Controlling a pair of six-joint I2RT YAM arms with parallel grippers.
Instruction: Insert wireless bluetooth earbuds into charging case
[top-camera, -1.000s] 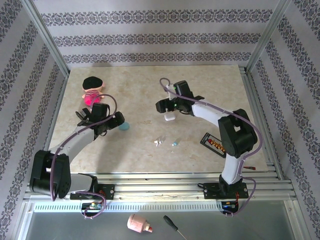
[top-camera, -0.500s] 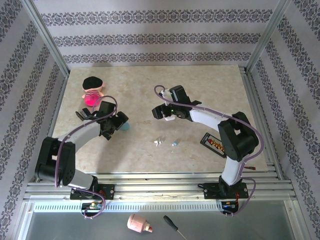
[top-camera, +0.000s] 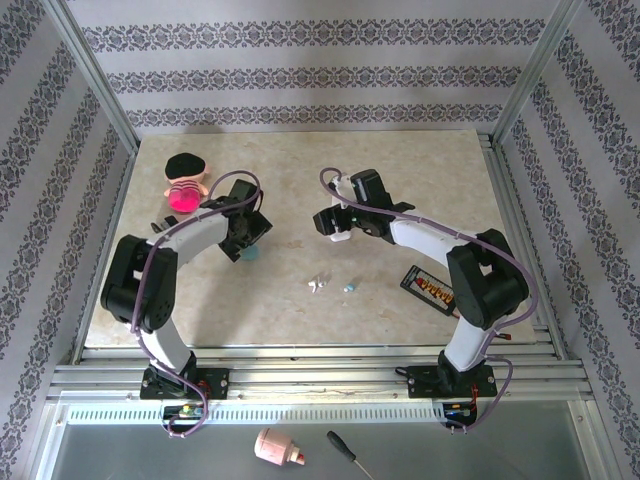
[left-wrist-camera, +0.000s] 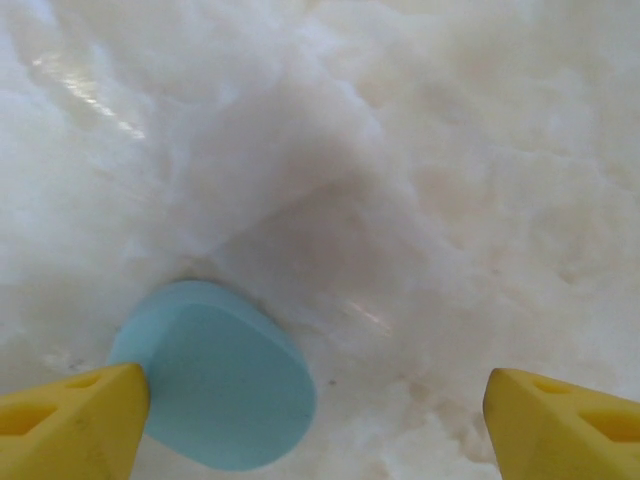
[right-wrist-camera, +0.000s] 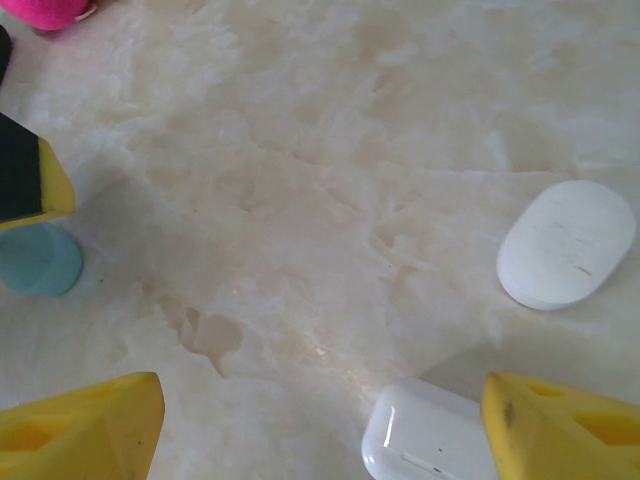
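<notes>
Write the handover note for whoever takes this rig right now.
Left gripper: open, low over the table, teal case at the edge of its jaws, not gripped.
Right gripper: open, white case between its jaws, not gripped.
Earbuds: a white earbud and a teal earbud lie loose on the table between the arms.
Done: nothing inserted.
Left: pick up each earbud, seat it in a case.

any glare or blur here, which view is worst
Left wrist view: washed out and soft, a glare streak on the table upper left, the teal case sharper. Right wrist view: crisper, shadow at left, highlights on the glossy white case. Top external view: even light.
</notes>
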